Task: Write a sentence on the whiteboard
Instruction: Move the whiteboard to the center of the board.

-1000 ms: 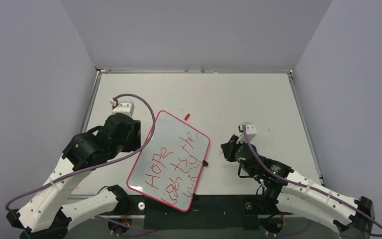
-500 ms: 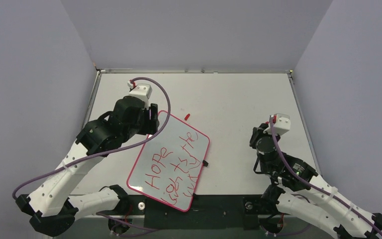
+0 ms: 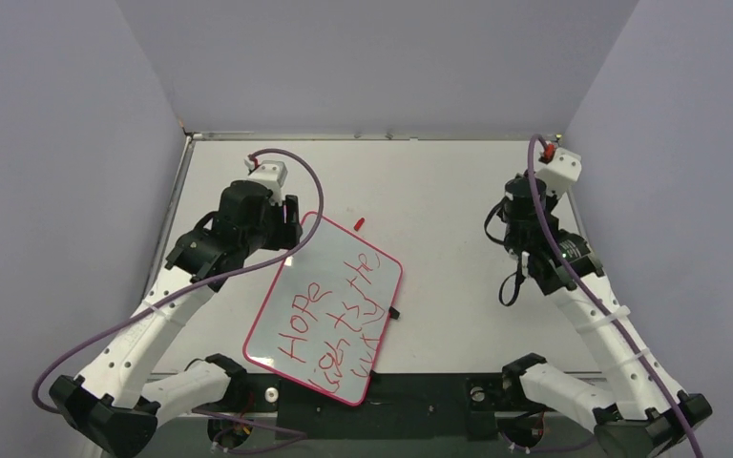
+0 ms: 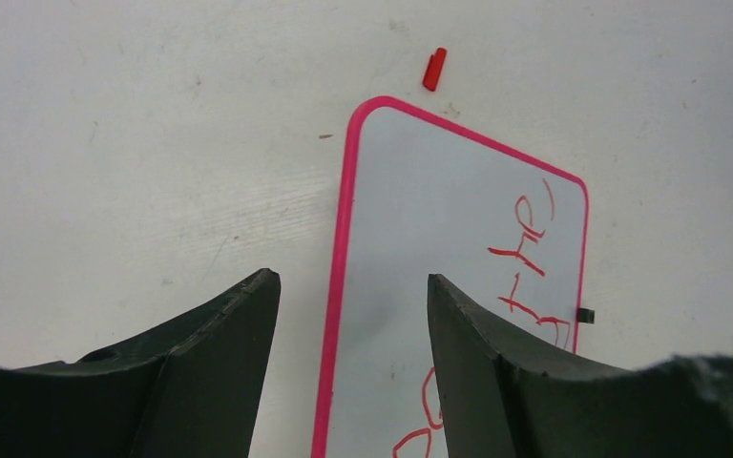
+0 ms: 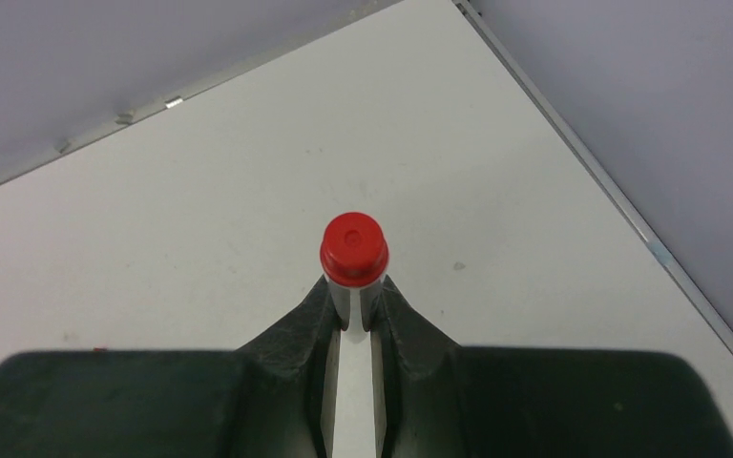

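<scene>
The whiteboard (image 3: pixel 336 277) lies flat on the bench (image 3: pixel 458 191), the sentence (image 3: pixel 336 320) filling it in three red lines. Within the last second the right gripper (image 5: pixel 353 298) swung well off to the board's far right, jaws clenched on the marker (image 5: pixel 353 248); left gripper (image 4: pixel 351 286) moved over its far-left corner, jaws still part open. We judge writing finished.

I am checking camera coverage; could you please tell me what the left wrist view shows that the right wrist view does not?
Only the left wrist view: a pink-rimmed corner of the whiteboard, part of the red sentence, a small red cap beyond it, the open left gripper. Only the right wrist view: the right gripper shut on a red-ended marker. Both: the white table.
</scene>
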Tool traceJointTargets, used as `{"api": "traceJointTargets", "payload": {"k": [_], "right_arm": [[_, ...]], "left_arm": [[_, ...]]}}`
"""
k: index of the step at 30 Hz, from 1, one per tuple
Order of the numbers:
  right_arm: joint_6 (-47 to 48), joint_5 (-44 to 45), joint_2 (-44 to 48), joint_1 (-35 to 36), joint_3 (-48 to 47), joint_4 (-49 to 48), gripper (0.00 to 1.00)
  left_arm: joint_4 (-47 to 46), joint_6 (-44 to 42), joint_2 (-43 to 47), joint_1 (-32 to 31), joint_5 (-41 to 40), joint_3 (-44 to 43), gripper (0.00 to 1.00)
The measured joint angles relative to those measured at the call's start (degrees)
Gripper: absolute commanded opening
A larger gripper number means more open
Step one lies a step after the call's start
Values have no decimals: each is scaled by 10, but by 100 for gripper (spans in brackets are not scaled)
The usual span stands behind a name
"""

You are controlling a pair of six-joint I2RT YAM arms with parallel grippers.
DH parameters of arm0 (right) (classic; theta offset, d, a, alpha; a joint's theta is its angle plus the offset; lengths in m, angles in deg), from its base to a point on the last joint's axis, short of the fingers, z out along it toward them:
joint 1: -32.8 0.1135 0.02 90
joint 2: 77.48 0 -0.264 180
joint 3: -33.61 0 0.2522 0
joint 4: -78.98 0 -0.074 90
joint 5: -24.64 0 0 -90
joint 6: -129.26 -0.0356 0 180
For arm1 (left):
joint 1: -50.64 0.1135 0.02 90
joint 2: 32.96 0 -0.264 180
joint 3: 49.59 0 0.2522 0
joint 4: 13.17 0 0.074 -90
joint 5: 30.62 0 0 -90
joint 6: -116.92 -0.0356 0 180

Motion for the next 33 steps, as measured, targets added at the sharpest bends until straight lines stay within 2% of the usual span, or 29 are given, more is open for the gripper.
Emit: {"api": "traceJointTargets", "payload": {"k": [4,9,15,20,26,33], "right_arm": [[6,-86,-59,-61,-57,-25,0],[7,-214,-139,-113,-92,-64,0],[-8,-369,-213,-120,-89,-114,0],[-24,-500,-216,-120,-51,-140,0],[-32,-564,-180,-93,34,-140,0],[-24,-575,-126,17,148,-120,0]], "left_arm": [[-7,-9,16,33,18,41,56],[-19,-35,22,2,-19,42,58],[-25,-56,17,-23,-40,41,59],[-9,-61,-2,5,-29,7,59],[33,-37,20,75,-25,-20,59],[84,8,94,111,-14,8,59]]}}
